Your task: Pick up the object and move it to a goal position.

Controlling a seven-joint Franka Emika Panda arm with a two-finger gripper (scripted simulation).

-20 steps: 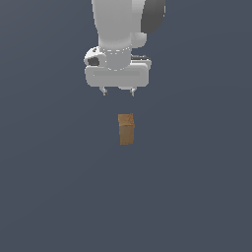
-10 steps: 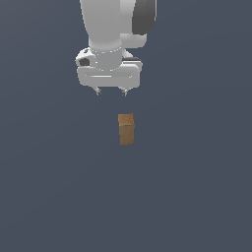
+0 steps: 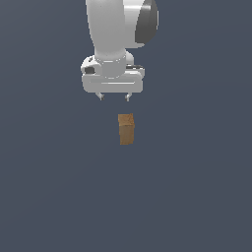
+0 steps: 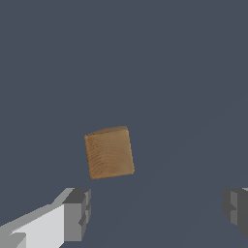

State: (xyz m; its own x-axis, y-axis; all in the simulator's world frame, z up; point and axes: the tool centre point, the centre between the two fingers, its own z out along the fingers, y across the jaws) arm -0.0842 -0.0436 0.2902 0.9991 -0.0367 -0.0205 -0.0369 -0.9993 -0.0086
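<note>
End effector open above the block, nothing held.

We see the white end effector [image 3: 114, 97] hanging over the dark grey surface [image 3: 197, 187], its two short fingertips [image 3: 101, 97] spread well apart and pointing down, with nothing between them. The object [image 3: 126, 129], a small orange-brown block with a wood-like grain, stands upright on the surface, taller than wide and narrower than the end effector. In the exterior view it sits below the end effector and a little toward that view's right, clearly apart from the fingertips. In the wrist view we see the block's [image 4: 109, 152] top face, slightly turned, lying apart from both grey finger pads [image 4: 76, 214] and nearer to one than the other.
</note>
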